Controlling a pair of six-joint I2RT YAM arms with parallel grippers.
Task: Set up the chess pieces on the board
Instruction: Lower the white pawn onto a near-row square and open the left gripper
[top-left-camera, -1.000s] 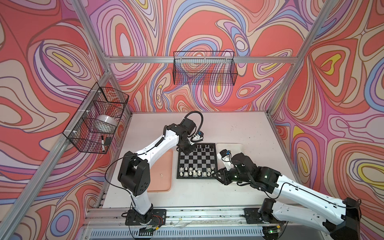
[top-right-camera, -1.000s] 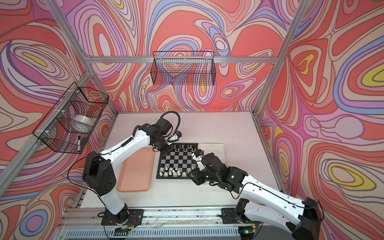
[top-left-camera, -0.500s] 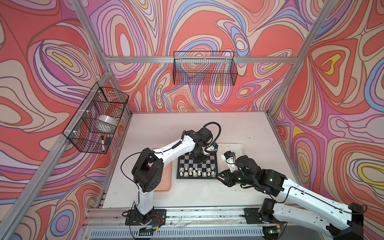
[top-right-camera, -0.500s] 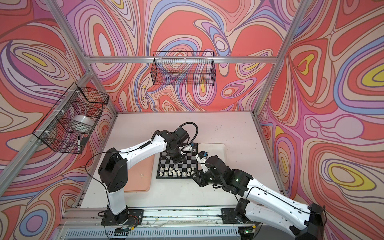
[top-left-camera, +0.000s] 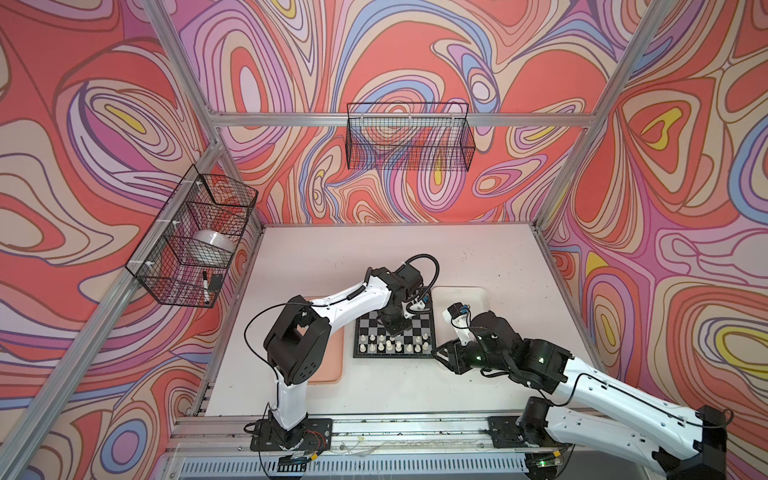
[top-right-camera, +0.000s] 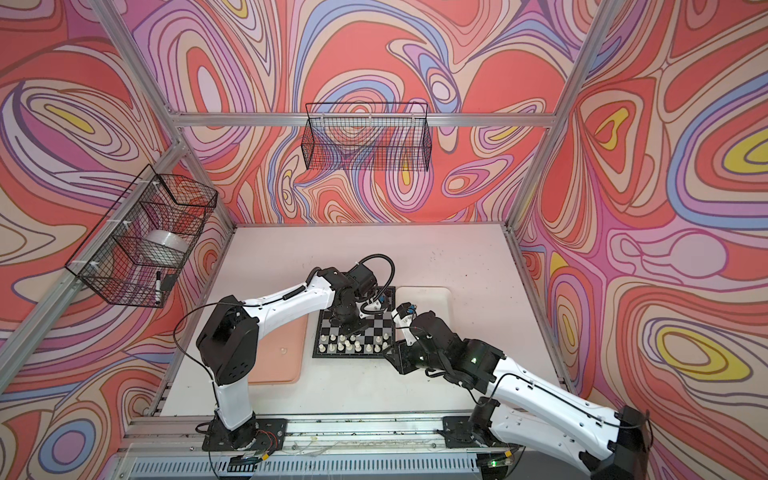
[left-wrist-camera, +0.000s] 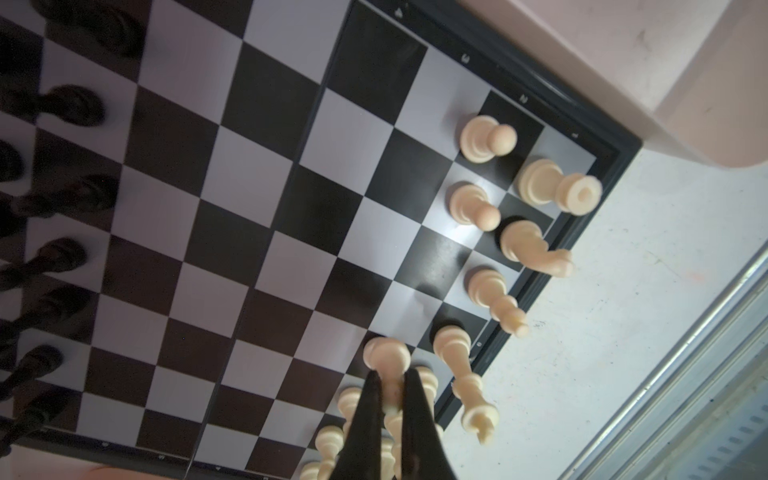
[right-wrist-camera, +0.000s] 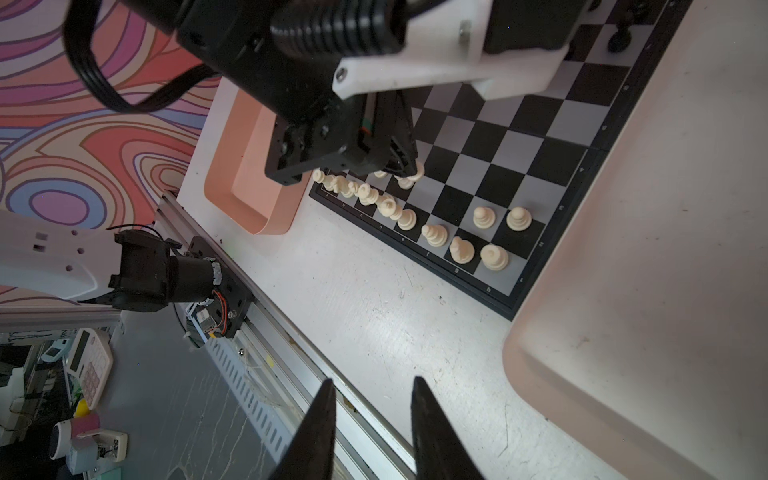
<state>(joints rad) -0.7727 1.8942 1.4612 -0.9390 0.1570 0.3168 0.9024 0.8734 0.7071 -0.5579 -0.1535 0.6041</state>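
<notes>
The board (top-left-camera: 420, 328) (top-right-camera: 376, 329) lies mid-table. Cream-white chess pieces (top-left-camera: 390, 345) (right-wrist-camera: 436, 235) fill its nearest row and part of the next. Black ones (left-wrist-camera: 70, 106) line the far side, mostly hidden by the left arm in both top views. My left gripper (left-wrist-camera: 390, 376) (top-left-camera: 395, 330) (top-right-camera: 351, 330) hangs over the white rows, shut on a cream-white pawn (left-wrist-camera: 386, 355). The pawn's round base sticks out past the fingertips, just above a square. My right gripper (right-wrist-camera: 372, 380) (top-left-camera: 440, 355) is open and empty, well above the bare table by the board's near right corner.
A pink tray (top-left-camera: 332, 368) lies left of the board, partly under the left arm. A white tray (top-left-camera: 471, 297) sits at the board's right. Wire baskets hang on the left wall (top-left-camera: 195, 245) and back wall (top-left-camera: 409, 141). A metal rail (top-left-camera: 395, 428) runs along the front edge.
The left arm swung from the board's far left corner across to above the near white rows. The right arm barely moved.
</notes>
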